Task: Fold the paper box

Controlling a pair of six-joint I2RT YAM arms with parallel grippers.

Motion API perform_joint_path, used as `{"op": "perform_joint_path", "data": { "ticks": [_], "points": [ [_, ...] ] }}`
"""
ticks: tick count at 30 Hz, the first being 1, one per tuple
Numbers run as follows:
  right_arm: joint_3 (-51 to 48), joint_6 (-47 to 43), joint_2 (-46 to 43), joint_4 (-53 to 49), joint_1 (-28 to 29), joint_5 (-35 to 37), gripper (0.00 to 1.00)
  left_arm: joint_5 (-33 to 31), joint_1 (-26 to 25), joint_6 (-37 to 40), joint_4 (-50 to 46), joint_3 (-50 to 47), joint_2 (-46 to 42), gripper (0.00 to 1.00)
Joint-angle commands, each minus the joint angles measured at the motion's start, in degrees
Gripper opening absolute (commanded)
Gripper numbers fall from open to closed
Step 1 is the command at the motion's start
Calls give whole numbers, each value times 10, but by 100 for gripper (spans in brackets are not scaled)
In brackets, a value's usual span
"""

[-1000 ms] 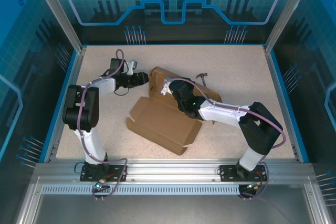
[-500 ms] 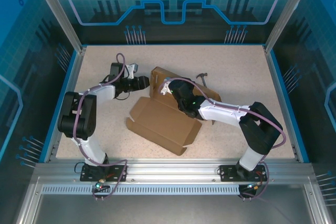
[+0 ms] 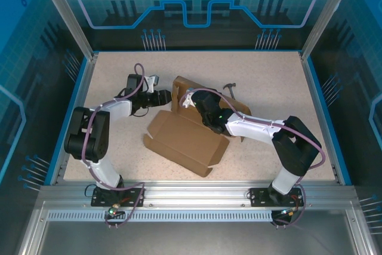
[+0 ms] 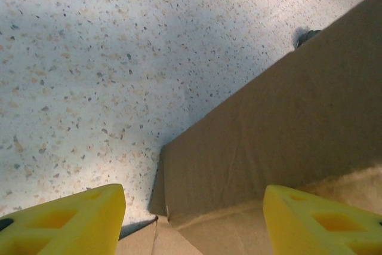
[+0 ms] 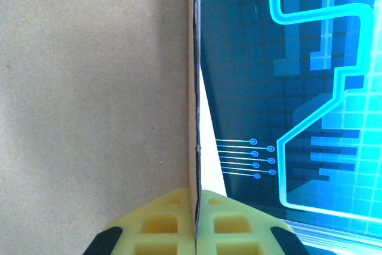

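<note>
Currently the right gripper [image 5: 196,213] is pinching a raised wall of the paper box [image 3: 185,138] lying centrally on the table [image 3: 268,76], while the open-jawed left gripper [image 3: 167,95] is hovering at that wall's end, probably needing to press it inward.

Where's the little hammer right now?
In the top view, the hammer lies on the table, right of centre, just beyond the far edge of the paper box.
</note>
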Motion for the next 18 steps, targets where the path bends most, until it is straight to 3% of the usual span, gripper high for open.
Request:
{"op": "perform_joint_path", "data": {
  "ticks": [1,18],
  "points": [
    [15,9,0,-17,-1,-17,0,-1,-8,24,-10,-14,-25,64],
    [17,14,0,-24,-3,-23,0,28,-8,62,-30,-13,-42,65]
  ]
}}
